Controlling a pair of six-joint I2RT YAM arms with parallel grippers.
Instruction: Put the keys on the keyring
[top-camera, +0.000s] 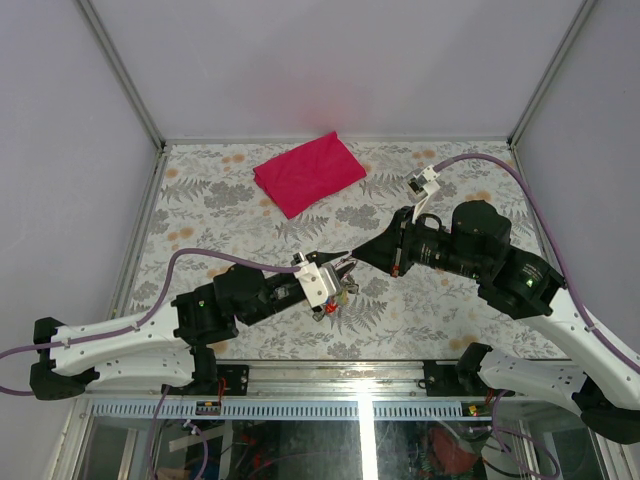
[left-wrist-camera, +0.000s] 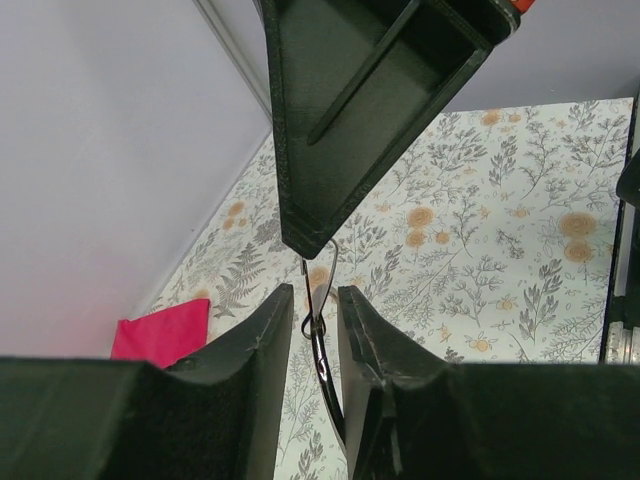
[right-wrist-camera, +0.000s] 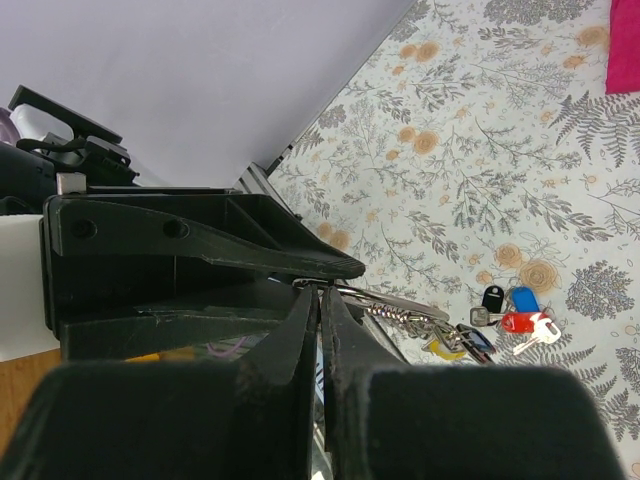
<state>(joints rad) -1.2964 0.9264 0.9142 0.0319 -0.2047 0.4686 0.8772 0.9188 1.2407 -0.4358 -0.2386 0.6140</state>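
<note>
Right gripper (right-wrist-camera: 320, 300) pinched tight on the keyring (left-wrist-camera: 322, 365) wire, tip to tip with left gripper (left-wrist-camera: 315, 305). Left jaws stood narrowly apart around the same wire, grip unclear. Red and blue keys (right-wrist-camera: 520, 322) sat just beside the black-headed bunch (right-wrist-camera: 490, 298), mid table (right-wrist-camera: 480, 150).

Right fingers (right-wrist-camera: 285, 350) hide part of the keyring (right-wrist-camera: 400, 312); magenta cloth (right-wrist-camera: 625, 50) is cut off.

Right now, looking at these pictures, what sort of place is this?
Probably a robot test booth, not a home: pale walls on metal posts box in a flower-patterned table, and the left arm and right arm are mounted at its near edge.
</note>
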